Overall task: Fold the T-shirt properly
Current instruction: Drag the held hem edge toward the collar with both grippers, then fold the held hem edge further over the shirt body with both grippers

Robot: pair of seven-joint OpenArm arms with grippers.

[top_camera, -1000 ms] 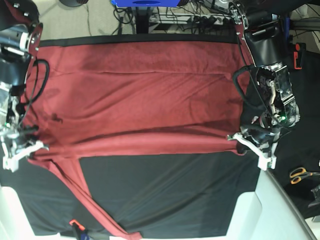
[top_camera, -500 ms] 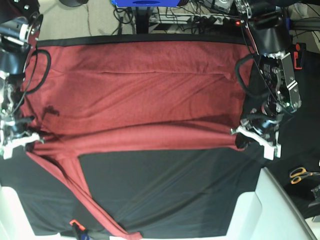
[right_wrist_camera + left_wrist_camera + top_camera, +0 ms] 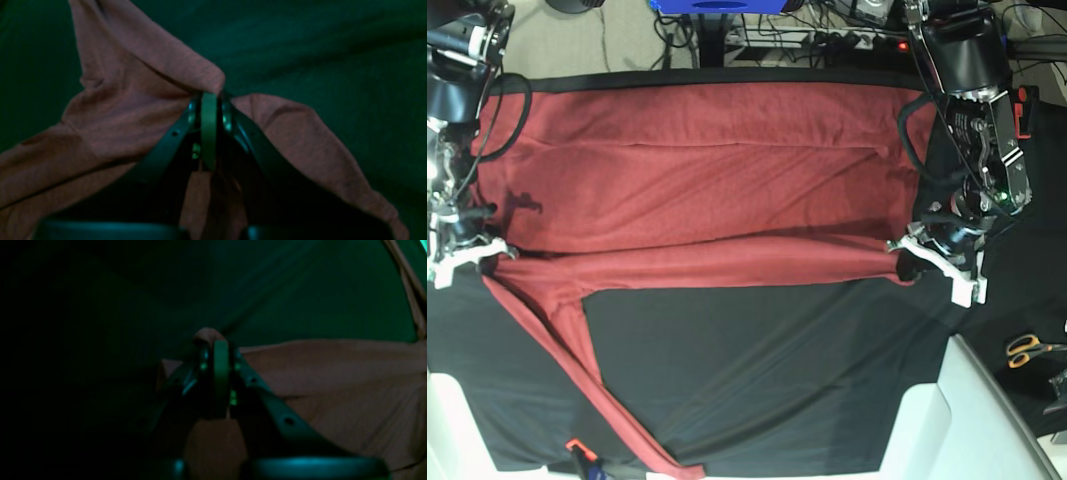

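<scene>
- Left gripper [image 3: 217,350], in the left wrist view, is pinched tight on a small fold of the T-shirt [image 3: 333,380]; a nub of fabric pokes up just above the closed tips. The rest of the shirt stretches away to the right of the gripper, over the black cloth [image 3: 267,290]. The picture is very dark and no writing can be read.
- Right gripper [image 3: 209,100], in the right wrist view, is likewise clamped on the T-shirt [image 3: 126,110]. Fabric bunches over its tips and drapes down on both sides, more of it on the left. The black cloth [image 3: 317,50] lies behind. No label or print shows.
- Base view: the T-shirt [image 3: 707,170] is spread wide across the black cloth [image 3: 757,380] on the counter. The near edge of the shirt runs taut between the two grippers, the left gripper [image 3: 905,250] at the view's right and the right gripper [image 3: 489,252] at its left. One sleeve [image 3: 587,380] trails from the right gripper's side toward the near edge.
- Orange-handled scissors [image 3: 1027,350] lie far right, well apart from the shirt. No readable writing.
</scene>
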